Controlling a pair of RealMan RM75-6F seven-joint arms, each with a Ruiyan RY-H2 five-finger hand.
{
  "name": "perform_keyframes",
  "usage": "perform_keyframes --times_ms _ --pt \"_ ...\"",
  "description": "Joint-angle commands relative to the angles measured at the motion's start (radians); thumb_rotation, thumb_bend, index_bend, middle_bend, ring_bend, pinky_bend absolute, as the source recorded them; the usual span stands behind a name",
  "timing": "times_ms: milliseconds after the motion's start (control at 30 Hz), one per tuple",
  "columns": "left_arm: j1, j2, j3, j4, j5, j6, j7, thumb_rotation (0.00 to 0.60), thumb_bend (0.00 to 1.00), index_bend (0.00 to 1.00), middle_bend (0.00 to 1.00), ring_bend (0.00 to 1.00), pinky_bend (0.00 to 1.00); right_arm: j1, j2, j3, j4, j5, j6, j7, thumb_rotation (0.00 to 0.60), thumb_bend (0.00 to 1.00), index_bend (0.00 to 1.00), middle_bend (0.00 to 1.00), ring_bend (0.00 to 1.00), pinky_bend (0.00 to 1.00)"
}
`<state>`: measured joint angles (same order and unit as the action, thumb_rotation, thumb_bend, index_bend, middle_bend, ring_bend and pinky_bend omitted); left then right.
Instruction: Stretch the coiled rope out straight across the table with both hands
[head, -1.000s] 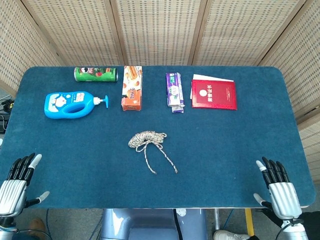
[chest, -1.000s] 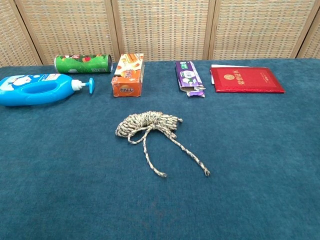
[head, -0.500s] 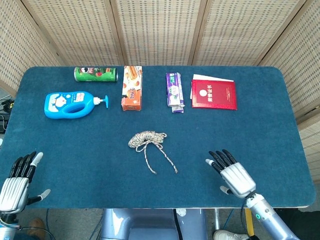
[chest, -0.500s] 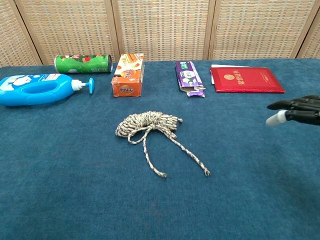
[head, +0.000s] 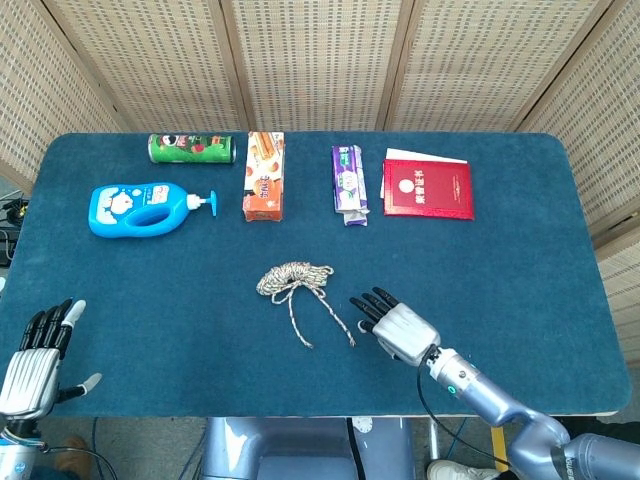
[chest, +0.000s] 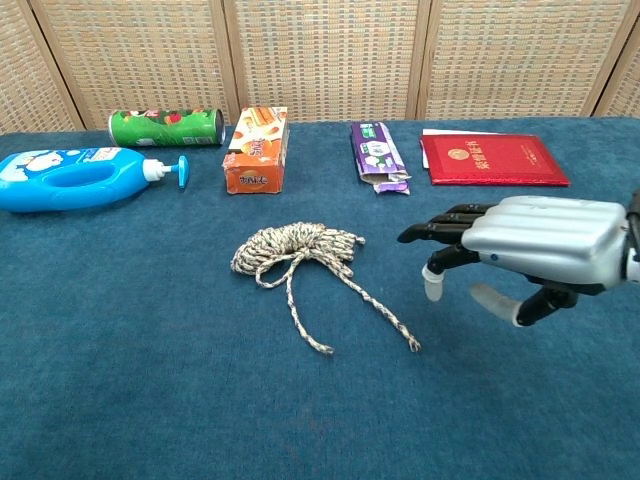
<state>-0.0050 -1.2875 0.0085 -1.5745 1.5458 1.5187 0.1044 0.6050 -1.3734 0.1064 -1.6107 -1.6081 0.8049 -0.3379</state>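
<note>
A coiled beige-and-brown rope (head: 292, 278) (chest: 297, 247) lies near the middle of the blue table, with two loose ends trailing toward the front edge; one end (chest: 411, 344) points at my right hand. My right hand (head: 400, 328) (chest: 530, 243) hovers just right of that end, fingers spread, holding nothing and apart from the rope. My left hand (head: 36, 352) stays at the table's front left corner, fingers apart and empty; the chest view does not show it.
Along the far side stand a green can (head: 190, 148), a blue pump bottle (head: 140, 208), an orange box (head: 264, 177), a purple packet (head: 349, 181) and a red booklet (head: 427, 188). The table's front edge (head: 250, 412) runs close below the rope ends.
My right hand has swept leftward from the front right corner to just beside the rope's right end. The left hand and the rope have stayed put.
</note>
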Motion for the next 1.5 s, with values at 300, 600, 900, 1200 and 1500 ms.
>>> perform_keyframes --times_ms 300,600,900,1200,1500 --pt "-0.007 -0.007 -0.007 -0.009 -0.028 -0.019 0.025 0.600 0.06 0.00 0.00 0.00 0.00 0.071 -0.151 0.002 0.056 0.101 -0.049 -0.120 0.600 0.69 0.38 0.00 0.00 0.00" --pt "-0.007 -0.005 -0.002 -0.006 -0.027 -0.018 0.019 0.600 0.06 0.00 0.00 0.00 0.00 0.076 -0.183 -0.027 0.072 0.155 -0.030 -0.190 0.600 0.69 0.39 0.00 0.00 0.00" --pt "-0.007 -0.007 0.003 -0.007 -0.020 -0.015 0.023 0.600 0.06 0.00 0.00 0.00 0.00 0.074 -0.182 -0.055 0.089 0.194 -0.019 -0.211 0.600 0.69 0.41 0.00 0.00 0.00" --pt "-0.008 -0.009 0.006 -0.006 -0.018 -0.015 0.025 0.600 0.06 0.00 0.00 0.00 0.00 0.069 -0.176 -0.049 0.140 0.259 0.014 -0.254 0.600 0.69 0.42 0.00 0.00 0.00" --pt "-0.008 -0.010 0.010 -0.005 -0.014 -0.014 0.026 0.600 0.06 0.00 0.00 0.00 0.00 0.075 -0.175 -0.020 0.162 0.332 0.045 -0.265 0.600 0.69 0.42 0.00 0.00 0.00"
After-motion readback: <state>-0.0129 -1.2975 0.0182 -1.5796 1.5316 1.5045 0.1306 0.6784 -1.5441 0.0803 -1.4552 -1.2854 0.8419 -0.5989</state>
